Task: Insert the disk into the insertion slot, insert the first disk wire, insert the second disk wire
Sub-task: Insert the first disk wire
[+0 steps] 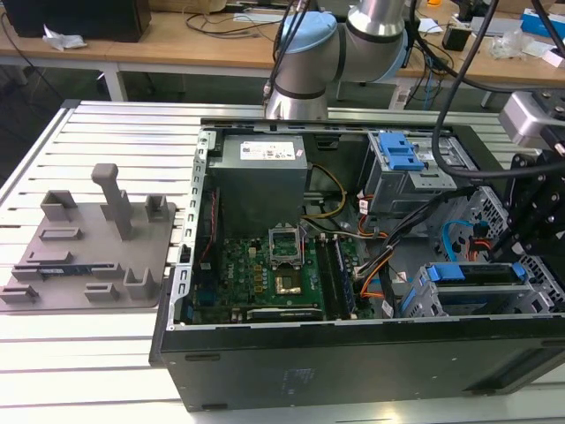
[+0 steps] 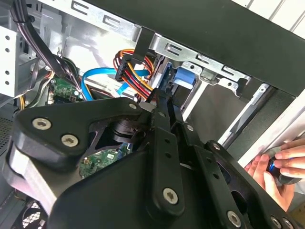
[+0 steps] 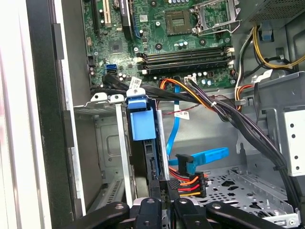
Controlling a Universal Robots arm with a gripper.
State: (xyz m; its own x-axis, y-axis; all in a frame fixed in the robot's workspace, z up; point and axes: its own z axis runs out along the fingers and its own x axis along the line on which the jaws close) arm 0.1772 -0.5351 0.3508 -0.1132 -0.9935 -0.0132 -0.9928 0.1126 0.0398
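Observation:
The disk, silver in a bright blue caddy, sits inside the insertion slot, a grey metal cage in the open computer case. In the exterior view the disk lies at the case's lower right, under my black gripper. In both wrist views my gripper is at the disk's rear edge. Its fingers are drawn close together on the black connector of a red, orange and yellow wire bundle. A blue flat wire with a black plug hangs loose just beside that connector.
A grey bay with a blue latch stands behind the slot. The motherboard and power supply fill the case's left. Black cable bundles cross nearby. A person's hand rests outside the case wall. A grey fixture plate lies on the table.

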